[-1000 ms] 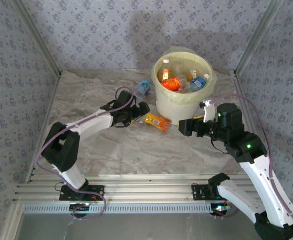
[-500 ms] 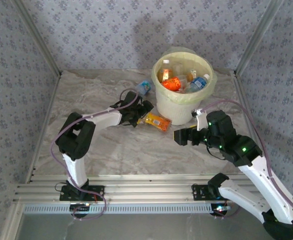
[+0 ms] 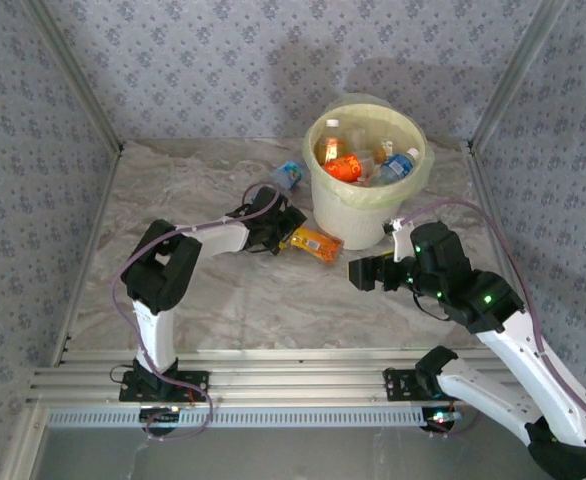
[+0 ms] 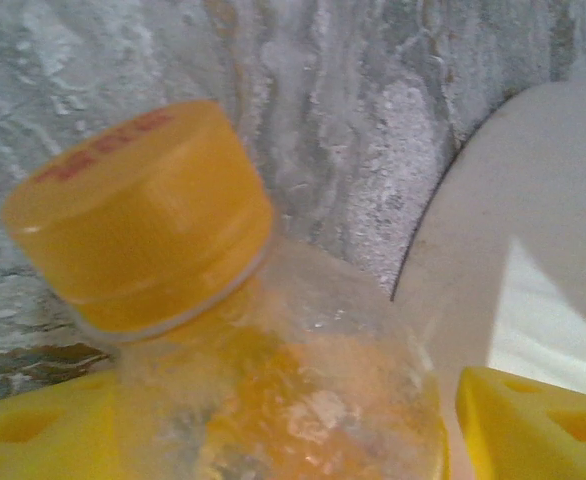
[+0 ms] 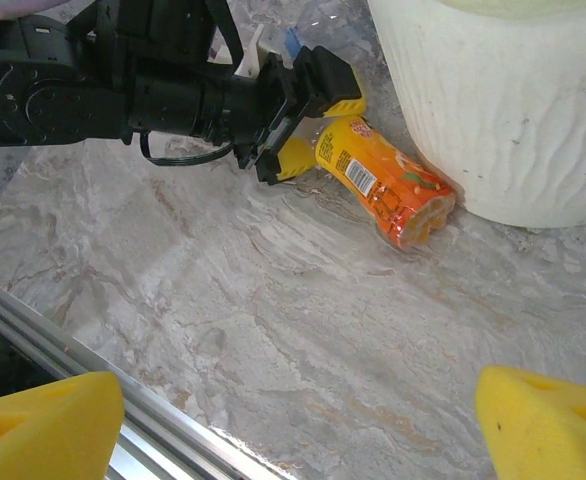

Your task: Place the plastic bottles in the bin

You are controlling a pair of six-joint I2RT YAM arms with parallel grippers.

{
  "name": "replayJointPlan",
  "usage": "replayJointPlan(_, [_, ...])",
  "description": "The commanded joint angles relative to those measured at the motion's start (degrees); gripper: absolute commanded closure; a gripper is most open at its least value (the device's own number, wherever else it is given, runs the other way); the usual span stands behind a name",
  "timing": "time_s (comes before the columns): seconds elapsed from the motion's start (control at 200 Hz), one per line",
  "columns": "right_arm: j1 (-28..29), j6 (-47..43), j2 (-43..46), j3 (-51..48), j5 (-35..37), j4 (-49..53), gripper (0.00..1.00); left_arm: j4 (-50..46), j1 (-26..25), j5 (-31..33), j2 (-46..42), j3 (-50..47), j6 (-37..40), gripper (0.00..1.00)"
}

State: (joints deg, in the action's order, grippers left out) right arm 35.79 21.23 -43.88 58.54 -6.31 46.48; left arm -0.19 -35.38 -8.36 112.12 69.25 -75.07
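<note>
top external view: the left gripper point(image 3: 285, 230) is seen at the cap end of an orange-labelled bottle point(image 3: 316, 243). this bottle lies on its side on the marbled table point(image 3: 223, 300), just beside the foot of the bin point(image 3: 345, 215). the fingertips are too small there for the grip to be judged.

in the left wrist view the bottle's orange cap point(image 4: 143, 210) and clear shoulder are framed between two yellow fingers point(image 4: 33, 440). both fingers are cut off by the lower edge. a thin gap appears beside the right-hand finger, so it cannot be told whether the bottle is clamped or merely straddled. the jaws are noted as partly closed about the neck.

the right gripper point(image 3: 361, 272) is held over bare table near the bin. in the right wrist view its fingers point(image 5: 43, 420) are spread wide, with nothing between them.

several bottles point(image 3: 358, 162) are recorded heaped inside the bin, but their number cannot be made out. a blue-labelled bottle point(image 3: 288, 175) lies on the table behind the left gripper, too small for detail.
</note>
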Motion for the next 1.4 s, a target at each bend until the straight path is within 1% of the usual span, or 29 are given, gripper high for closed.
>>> replayJointPlan(0.0, [0.5, 0.4, -0.3, 0.5, 1.6, 1.5, 0.07, 1.9, -0.3, -0.6, 0.1, 1.2, 0.1, 0.28])
replayJointPlan(0.095, [0.6, -0.1, -1.4, 0.5, 1.4, 1.7, 0.08, 3.0, 0.1, -0.7, -1.4, -0.1, 1.4, 0.38])
replayJointPlan(0.145, [0.8, -0.6, -2.0, 0.6, 1.1, 1.8, 0.08, 3.9, 0.5, -1.2, -2.3, -1.0, 2.4, 0.41])
replayJointPlan(0.29, [1.0, -1.4, -4.0, 1.1, -1.7, 1.4, 0.07, 5.8, 2.0, -4.1, -5.7, -4.5, 5.9, 0.43])
replayJointPlan(0.37, [1.2, -1.7, -6.0, 1.8, -4.3, 1.3, 0.07, 7.1, 2.9, -7.2, -8.2, -6.5, 9.8, 0.43])
replayJointPlan(0.435, [1.6, -1.7, -7.5, 2.2, -4.9, 1.1, 0.07, 7.4, 3.2, -9.9, -10.3, -7.8, 13.7, 0.41])
replayJointPlan(0.56, [2.0, -1.1, -9.5, 1.9, -6.4, -1.3, 0.07, 7.9, 3.3, -15.3, -14.6, -10.1, 20.0, 0.41])
replayJointPlan(0.685, [2.3, 0.7, -11.6, 1.0, -8.9, -5.3, 0.07, 10.3, 3.2, -19.3, -19.6, -13.4, 23.1, 0.41])
replayJointPlan(0.769, [2.6, 2.8, -13.1, 0.4, -8.7, -8.0, 0.07, 11.2, 3.2, -21.1, -23.2, -15.2, 24.0, 0.41])
replayJointPlan(0.874, [2.8, 6.3, -15.1, -0.4, -9.0, -11.8, 0.07, 10.8, 2.8, -21.4, -27.4, -16.7, 24.1, 0.40])
replayJointPlan(0.904, [3.0, 7.3, -15.8, -0.6, -9.0, -14.1, 0.08, 10.8, 2.6, -21.3, -28.4, -17.2, 23.7, 0.40])
replayJointPlan(1.009, [3.8, 9.4, -18.7, -0.5, -8.2, -17.2, 0.08, 11.4, 1.9, -21.5, -30.9, -18.1, 21.7, 0.40])
replayJointPlan(1.154, [5.1, 9.7, -22.5, 0.6, -8.4, -20.2, 0.08, 13.0, 0.7, -22.1, -33.1, -18.9, 19.3, 0.39])
replayJointPlan(1.269, [6.0, 9.3, -25.2, 1.9, -7.9, -20.7, 0.09, 12.1, 0.5, -23.0, -34.5, -18.5, 18.8, 0.39])
replayJointPlan(1.394, [6.5, 8.9, -26.7, 2.2, -8.4, -21.3, 0.13, 10.9, 0.3, -24.3, -35.3, -17.9, 18.5, 0.39])
